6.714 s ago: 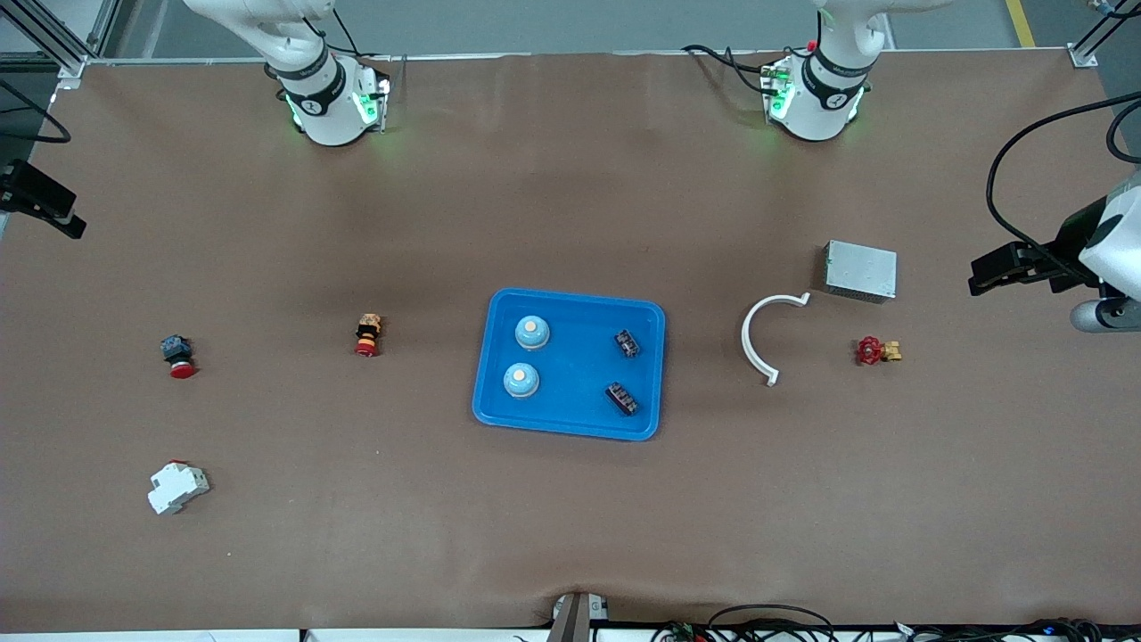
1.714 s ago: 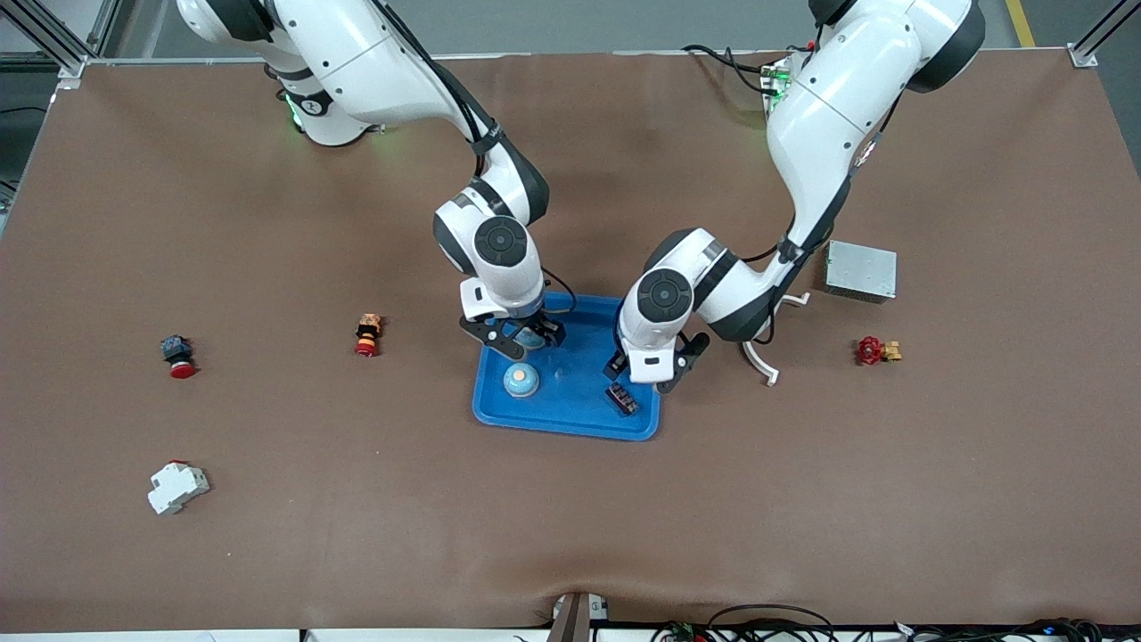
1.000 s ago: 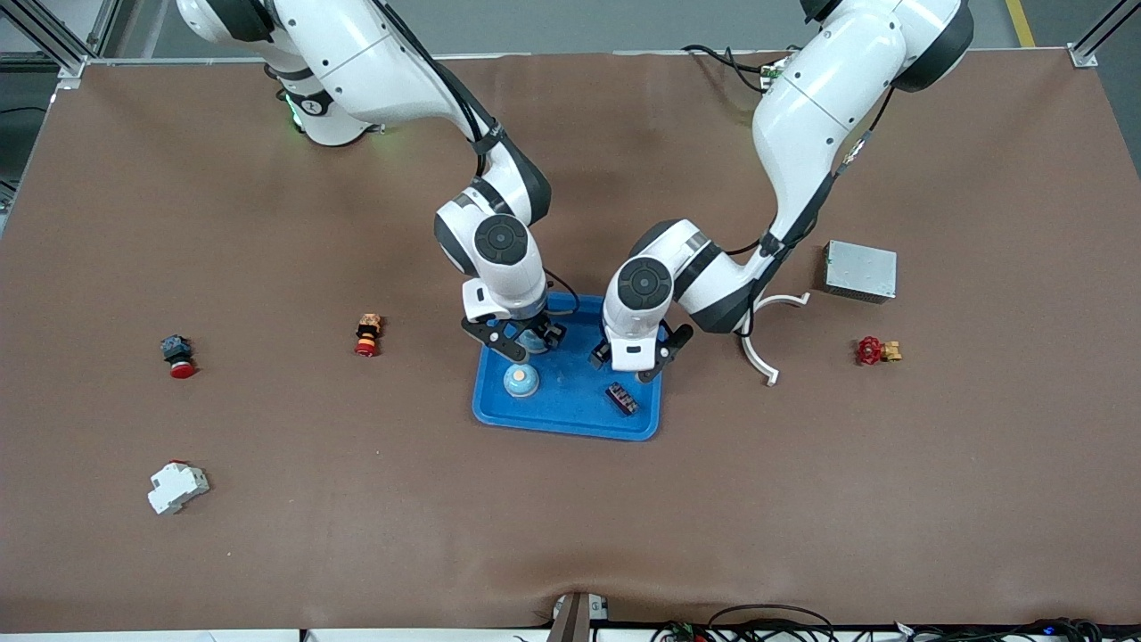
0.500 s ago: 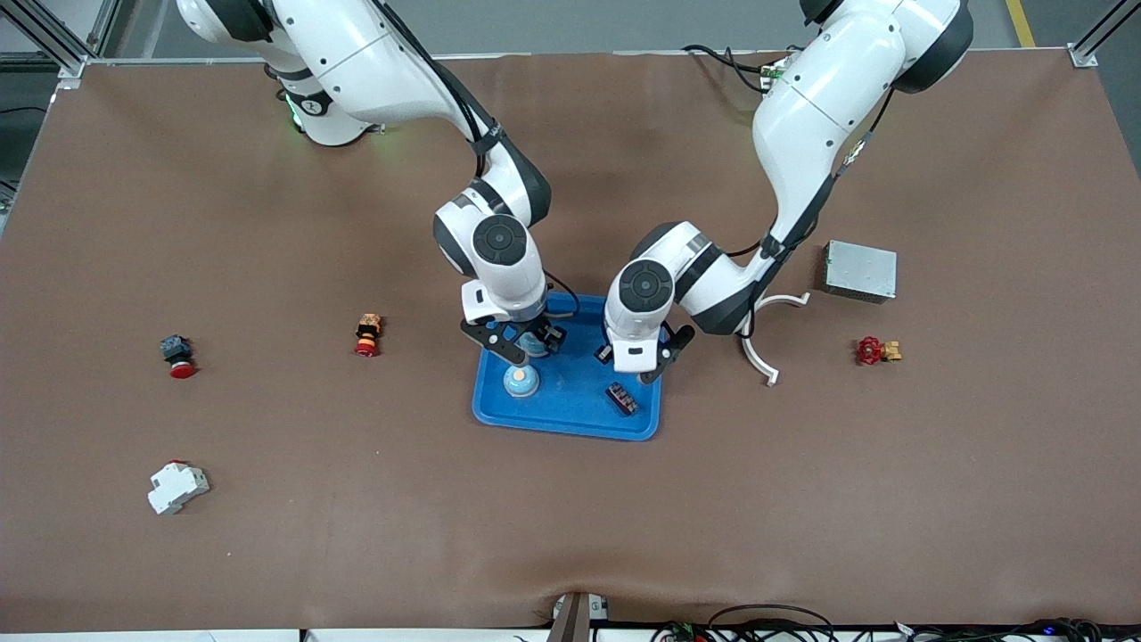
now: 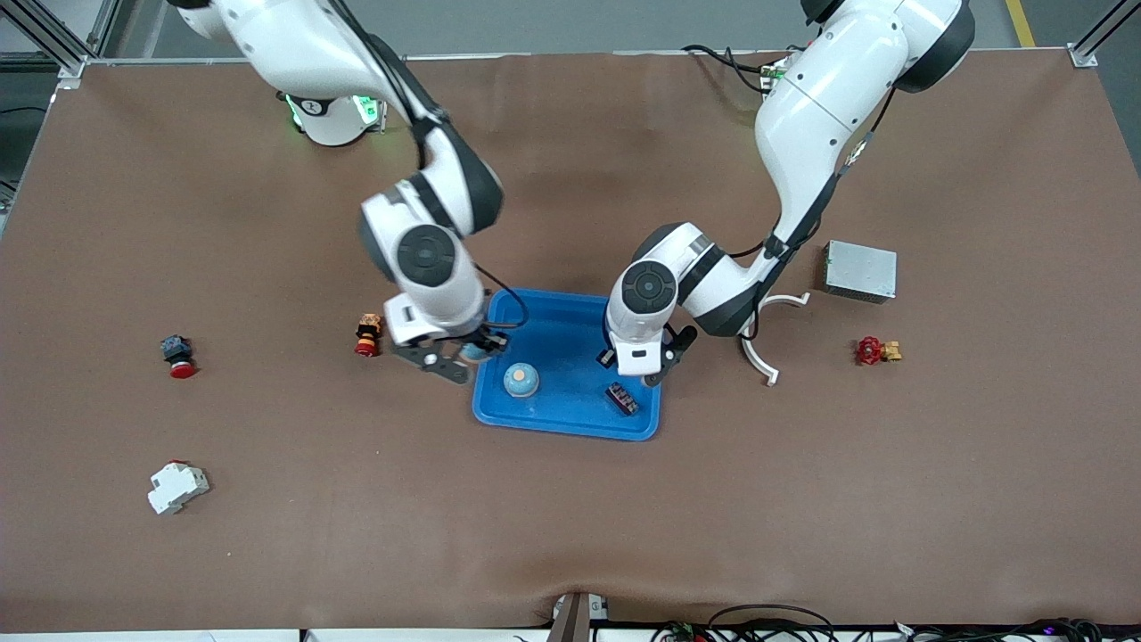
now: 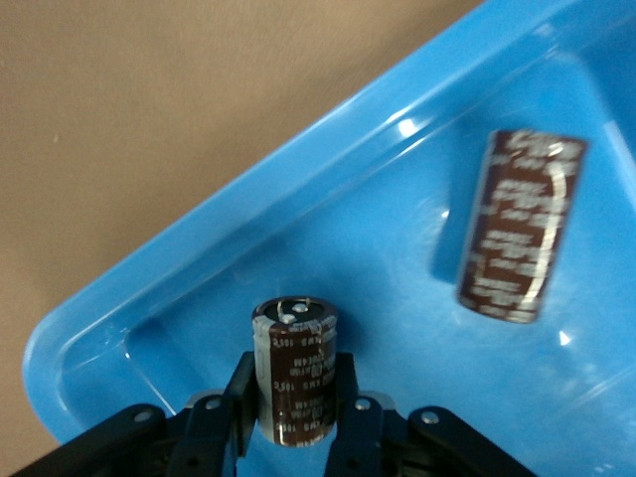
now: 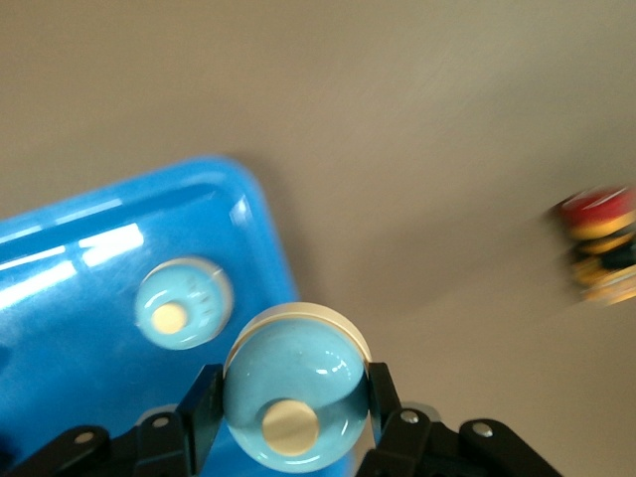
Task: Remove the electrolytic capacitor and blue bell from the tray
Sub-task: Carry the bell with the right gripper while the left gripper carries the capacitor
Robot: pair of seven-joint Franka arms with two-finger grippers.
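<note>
A blue tray [image 5: 570,419] lies mid-table. My left gripper [image 5: 637,361] hangs over the tray's corner toward the left arm's end, shut on a brown capacitor [image 6: 295,373] that stands upright between the fingers [image 6: 241,393]. A second capacitor [image 5: 621,398] lies flat in the tray [image 6: 397,248], nearer the front camera. My right gripper [image 5: 455,357] is over the tray's edge at the right arm's end, shut on a light-blue bell [image 7: 293,393]. Another bell [image 5: 521,380] sits in the tray [image 7: 60,328].
A red-and-yellow push button [image 5: 366,334] lies close to the right gripper. A dark button with a red cap [image 5: 177,356] and a white breaker [image 5: 177,487] lie farther toward the right arm's end. A white curved piece [image 5: 758,343], grey box [image 5: 860,270] and red valve [image 5: 876,350] lie toward the left arm's end.
My left gripper has shut on the capacitor. The right arm has carried its bell from over the tray toward the right arm's end, to the tray's edge.
</note>
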